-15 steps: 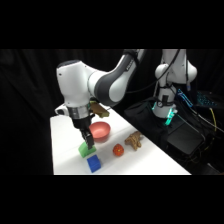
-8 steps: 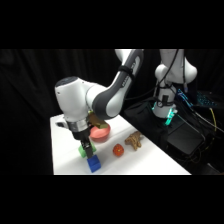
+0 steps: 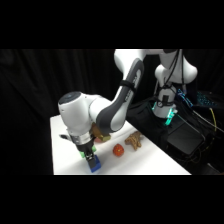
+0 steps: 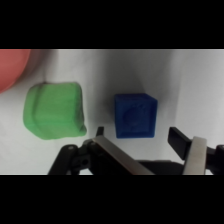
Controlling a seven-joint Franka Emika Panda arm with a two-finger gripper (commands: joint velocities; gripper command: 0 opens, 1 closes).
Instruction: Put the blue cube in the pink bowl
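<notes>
Backdrop: black curtain behind a white table (image 3: pixel 145 162), with the robot's own base and cables off to the right.
Cube: the blue cube (image 4: pixel 135 115) sits flat on the table, just beside the green block (image 4: pixel 54 110) but not touching it.
Cube, side view: it shows as a blue patch (image 3: pixel 94 165) right under the arm's wrist, near the table's front edge.
Bowl: the pink bowl (image 4: pixel 12 67) shows only as a reddish arc at the wrist view's upper left corner, past the green block; in the side view the arm hides nearly all of it.
Claw: the claw (image 4: pixel 135 137) hangs low over the cube with its fingers spread wide, one on each side of the cube's near edge, neither touching it as far as can be told.
Other things: a red ball (image 3: pixel 118 149) and a tan, knobbly thing (image 3: pixel 134 141) lie farther along the table, well clear.
Done: lining-up looks finished.
Left: lowering the claw around the cube, closing on it, lifting it, carrying it past the green block to the bowl and letting go; nothing is in the bowl's visible part.
</notes>
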